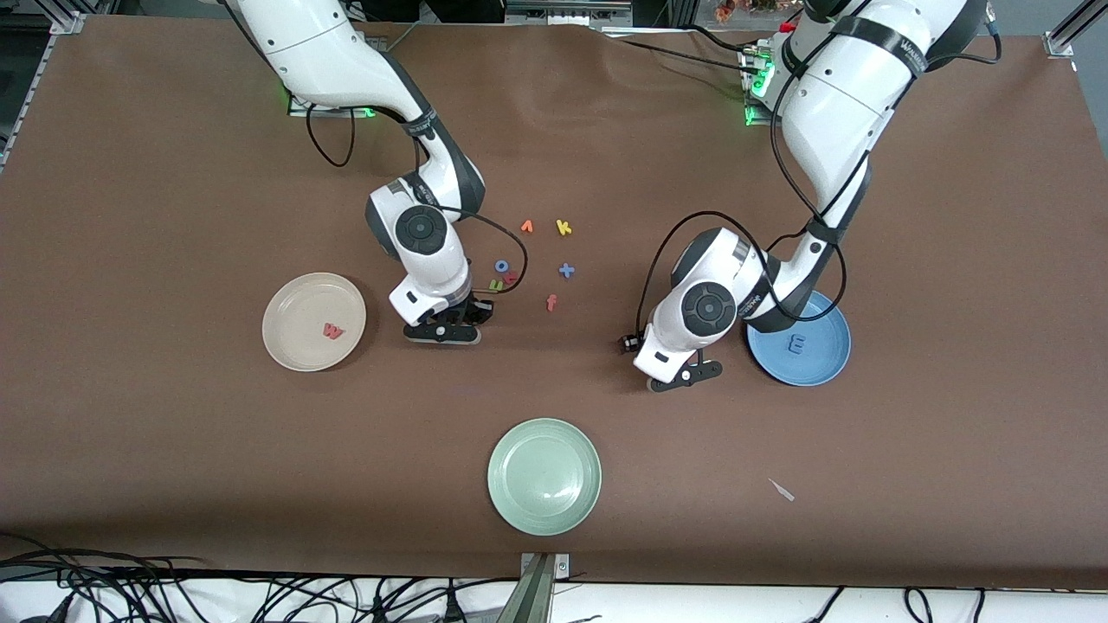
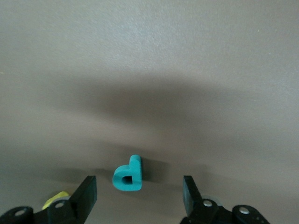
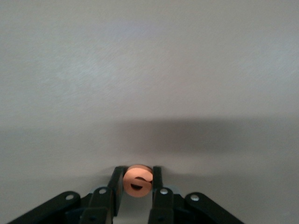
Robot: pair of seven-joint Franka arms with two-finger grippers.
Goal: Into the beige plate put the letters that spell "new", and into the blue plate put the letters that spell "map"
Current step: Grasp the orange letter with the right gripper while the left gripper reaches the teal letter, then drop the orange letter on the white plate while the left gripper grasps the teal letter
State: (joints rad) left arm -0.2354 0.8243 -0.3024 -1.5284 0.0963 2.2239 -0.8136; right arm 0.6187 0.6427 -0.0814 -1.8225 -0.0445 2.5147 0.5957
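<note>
From the front, my right gripper (image 1: pixel 443 331) is low at the table between the beige plate (image 1: pixel 313 321) and the loose letters, with the "w" (image 1: pixel 333 330) lying in that plate. My left gripper (image 1: pixel 684 374) is low beside the blue plate (image 1: pixel 800 338), which holds the "m" (image 1: pixel 796 344).

In my left wrist view, the fingers (image 2: pixel 87 192) stand spread, apart from the teal "p" (image 2: pixel 128 175) lying between them.

In my right wrist view, the fingers (image 3: pixel 116 183) pinch the orange "e" (image 3: pixel 138 180).
</note>
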